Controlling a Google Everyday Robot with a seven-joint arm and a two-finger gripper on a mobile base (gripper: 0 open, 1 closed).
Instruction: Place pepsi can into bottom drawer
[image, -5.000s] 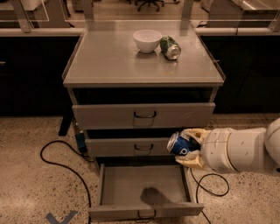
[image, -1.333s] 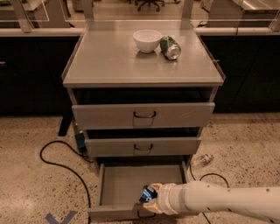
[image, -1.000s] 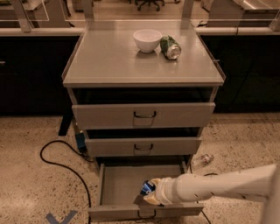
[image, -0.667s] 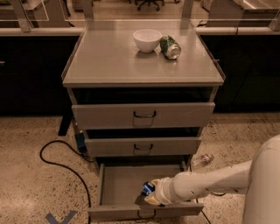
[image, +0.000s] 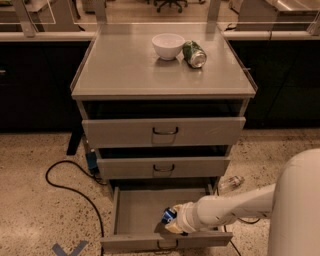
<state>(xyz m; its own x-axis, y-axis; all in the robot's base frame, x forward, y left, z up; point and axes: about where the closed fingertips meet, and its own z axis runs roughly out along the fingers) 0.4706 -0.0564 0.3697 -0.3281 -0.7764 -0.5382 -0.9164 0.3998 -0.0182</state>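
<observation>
Gripper (image: 173, 223) low inside open bottom drawer (image: 135, 211), front right | clamped on pepsi can (image: 169, 215), can near front lip | judgement: seat can on tray floor before releasing, lift out straight

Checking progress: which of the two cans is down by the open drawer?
The blue pepsi can, at the gripper over the bottom drawer. The green can lies on its side on the cabinet top, beside the bowl.
</observation>
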